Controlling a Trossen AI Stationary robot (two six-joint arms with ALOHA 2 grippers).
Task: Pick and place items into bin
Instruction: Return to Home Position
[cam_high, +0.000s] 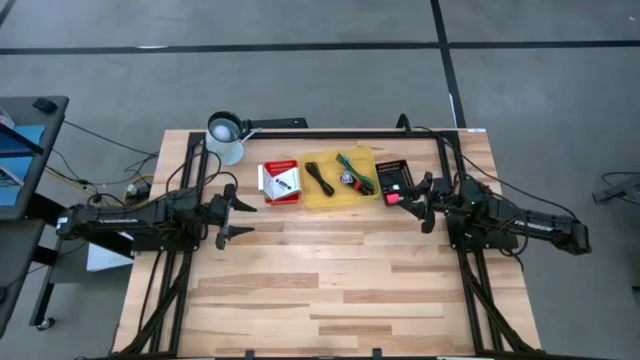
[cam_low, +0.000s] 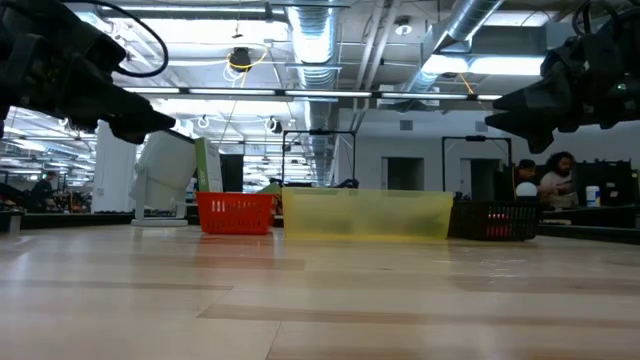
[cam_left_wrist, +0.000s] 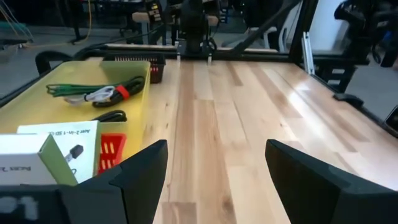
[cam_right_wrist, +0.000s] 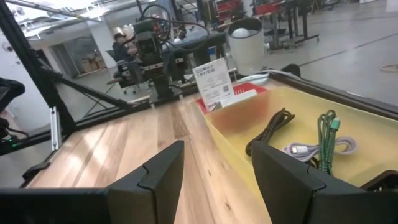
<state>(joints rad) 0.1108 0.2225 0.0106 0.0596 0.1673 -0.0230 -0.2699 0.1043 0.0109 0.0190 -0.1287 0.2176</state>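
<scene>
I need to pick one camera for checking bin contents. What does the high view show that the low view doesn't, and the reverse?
Only the high view shows all the contents: a white packet in the red mesh basket, a thin black cord and a green cable in the yellow plastic tray, and red-pink pieces in the black mesh bin. It also shows the left gripper and right gripper open. Only the low view shows people in the room behind. Both show the three containers in a row and the two dark arms.
</scene>
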